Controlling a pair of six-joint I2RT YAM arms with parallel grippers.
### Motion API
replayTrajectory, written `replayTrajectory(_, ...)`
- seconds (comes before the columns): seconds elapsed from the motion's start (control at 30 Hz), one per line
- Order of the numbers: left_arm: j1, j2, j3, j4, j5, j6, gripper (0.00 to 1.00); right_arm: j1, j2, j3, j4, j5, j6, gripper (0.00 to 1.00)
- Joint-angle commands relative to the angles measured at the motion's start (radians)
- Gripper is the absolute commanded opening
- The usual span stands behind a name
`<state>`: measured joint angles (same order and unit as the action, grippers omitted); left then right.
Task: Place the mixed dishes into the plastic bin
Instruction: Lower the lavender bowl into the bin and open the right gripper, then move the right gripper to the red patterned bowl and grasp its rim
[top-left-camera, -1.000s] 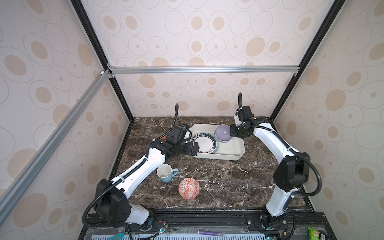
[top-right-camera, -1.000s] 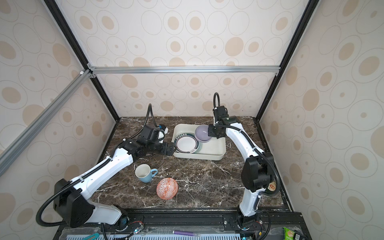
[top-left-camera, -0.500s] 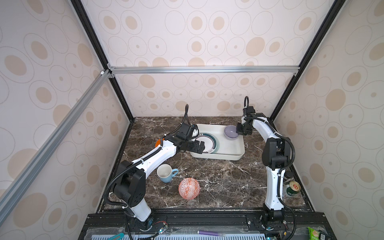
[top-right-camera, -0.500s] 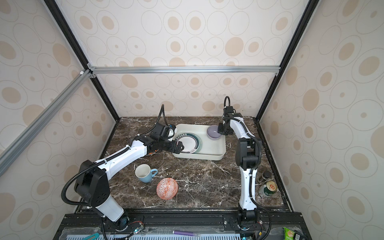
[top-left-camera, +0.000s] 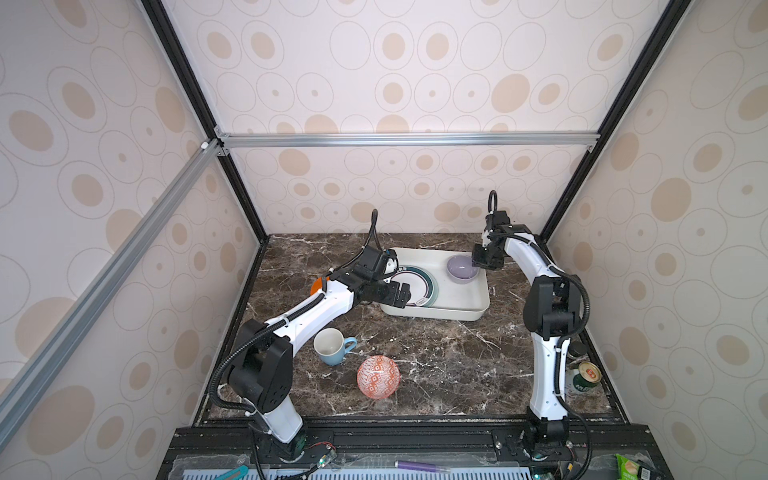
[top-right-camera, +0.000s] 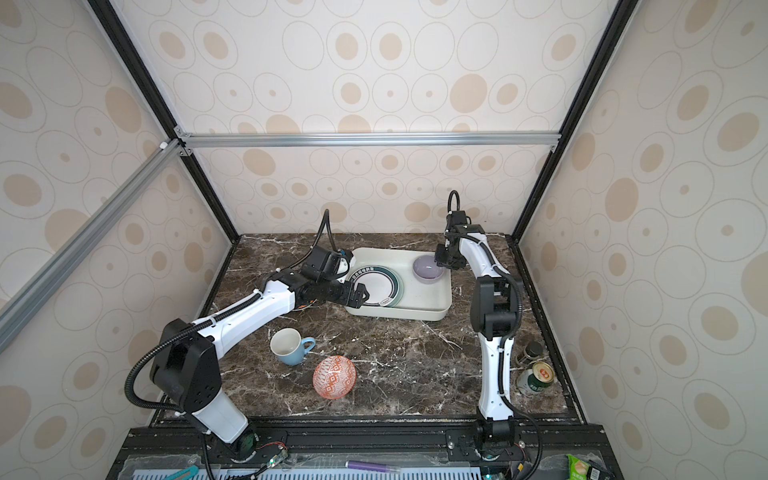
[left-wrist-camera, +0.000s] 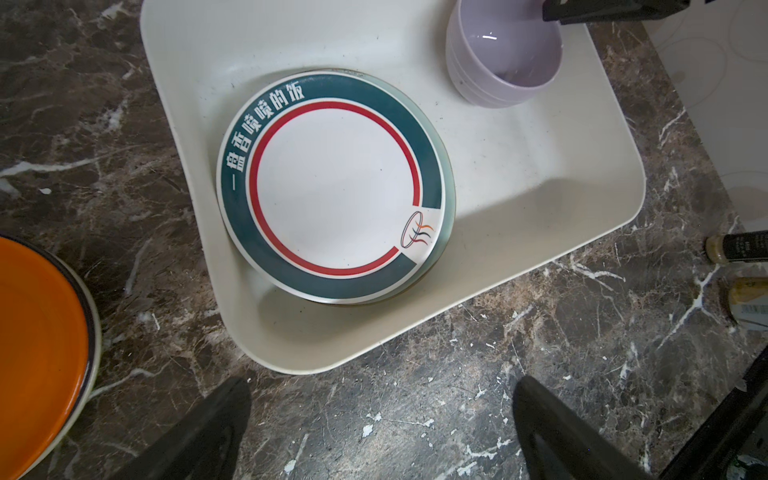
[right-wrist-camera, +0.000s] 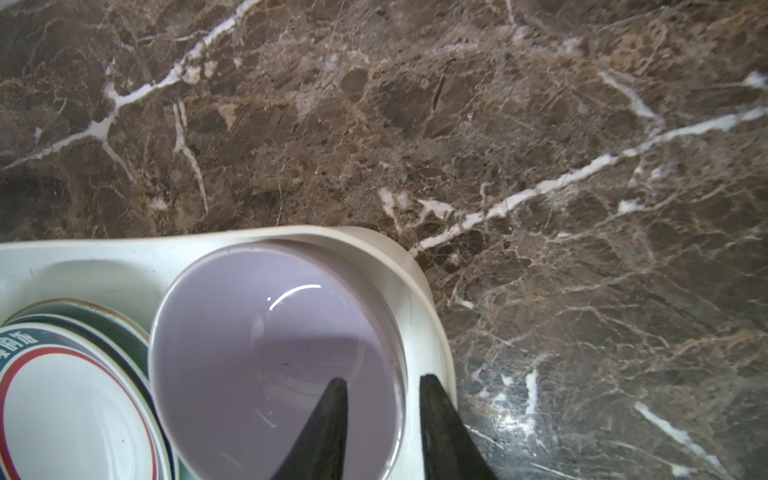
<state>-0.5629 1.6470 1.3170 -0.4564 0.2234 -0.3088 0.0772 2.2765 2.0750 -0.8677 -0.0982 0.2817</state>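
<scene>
The plastic bin (top-left-camera: 465, 309) (top-right-camera: 415, 311) (left-wrist-camera: 582, 232) (right-wrist-camera: 424, 291) holds a stack of plates topped by a white, teal-ringed one (top-left-camera: 415, 286) (left-wrist-camera: 336, 187). The lilac bowl (top-left-camera: 461, 268) (top-right-camera: 428, 268) (left-wrist-camera: 507, 54) (right-wrist-camera: 266, 357) stands upright in the bin's far right corner. My right gripper (top-left-camera: 482, 264) (right-wrist-camera: 382, 384) is open and straddles the bowl's rim, one finger inside and one outside. My left gripper (top-left-camera: 402, 296) (left-wrist-camera: 382, 415) is open and empty above the table by the bin's near left corner. An orange plate (top-left-camera: 316, 286) (left-wrist-camera: 37, 353) lies partly under the left arm. A blue mug (top-left-camera: 332, 347) and a red-white bowl (top-left-camera: 378, 377) sit near the front.
A green drink can (top-left-camera: 587, 376) and a small dark jar (top-left-camera: 575, 351) stand at the right edge beside the right arm's base. Patterned walls and black frame posts close in the marble table on three sides.
The right gripper carried the lilac bowl to the bin's far right corner, and its jaws have parted from the rim. The left gripper shifted slightly right along the bin's near left corner and stayed open.
</scene>
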Motion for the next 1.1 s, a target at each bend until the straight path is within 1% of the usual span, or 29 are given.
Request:
replayTrajectory(0.0,-0.004,-0.078,-0.034,-0.001,-0.017,0.008,0.99,0.002,-0.113,-0.040,-0.019,-0.018,-0.010,0.33)
replayTrajectory(0.1,-0.004,-0.143,-0.090,-0.002,-0.033,-0.012,0.99,0.016,-0.215,-0.124,-0.004,-0.052,-0.017,0.37)
replayTrajectory(0.17,-0.003,-0.200,-0.135,-0.009,-0.045,-0.028,0.99,0.027,-0.290,-0.186,-0.003,-0.101,-0.016,0.38)
replayTrajectory(0.27,-0.004,-0.303,-0.206,-0.031,-0.060,-0.049,0.99,0.064,-0.422,-0.330,0.025,-0.137,-0.002,0.39)
replayTrajectory(0.37,-0.003,-0.406,-0.257,-0.099,-0.075,-0.048,0.99,0.123,-0.543,-0.499,0.074,-0.184,0.031,0.40)
replayTrajectory(0.47,-0.004,-0.510,-0.272,-0.193,-0.122,-0.043,0.99,0.219,-0.635,-0.641,0.089,-0.185,0.061,0.40)
replayTrajectory(0.57,-0.003,-0.616,-0.275,-0.270,-0.161,-0.043,0.99,0.344,-0.725,-0.784,0.149,-0.180,0.126,0.41)
replayTrajectory(0.63,-0.004,-0.687,-0.277,-0.308,-0.185,-0.049,0.99,0.450,-0.771,-0.854,0.183,-0.162,0.172,0.42)
replayTrajectory(0.7,-0.004,-0.749,-0.283,-0.336,-0.200,-0.056,0.99,0.551,-0.792,-0.892,0.203,-0.100,0.214,0.44)
replayTrajectory(0.83,-0.004,-0.844,-0.307,-0.376,-0.204,-0.071,0.99,0.708,-0.756,-0.920,0.244,-0.060,0.281,0.45)
replayTrajectory(0.93,-0.004,-0.890,-0.326,-0.403,-0.204,-0.080,0.99,0.789,-0.699,-0.904,0.248,-0.027,0.309,0.45)
replayTrajectory(1.07,-0.004,-0.940,-0.330,-0.435,-0.212,-0.081,0.99,0.856,-0.636,-0.880,0.270,-0.013,0.336,0.45)
